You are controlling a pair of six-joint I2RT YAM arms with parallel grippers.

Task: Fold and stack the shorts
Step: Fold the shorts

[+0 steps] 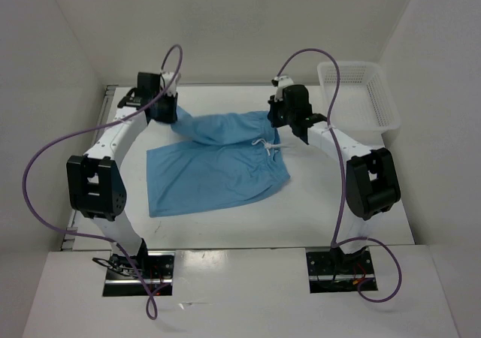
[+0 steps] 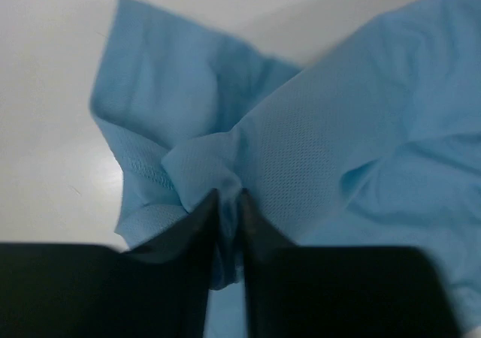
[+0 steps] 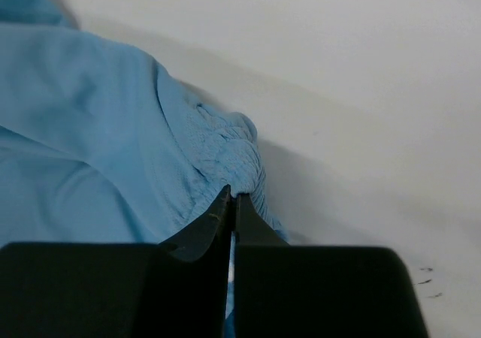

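Note:
The light blue shorts lie on the white table, with the far half lifted into a raised fold between my two grippers. My left gripper is shut on the fabric at the far left end; in the left wrist view the cloth bunches between the black fingers. My right gripper is shut on the gathered waistband at the far right end. The white drawstring hangs just below it.
A white mesh basket stands at the far right of the table. White walls close in the back and both sides. Purple cables loop over both arms.

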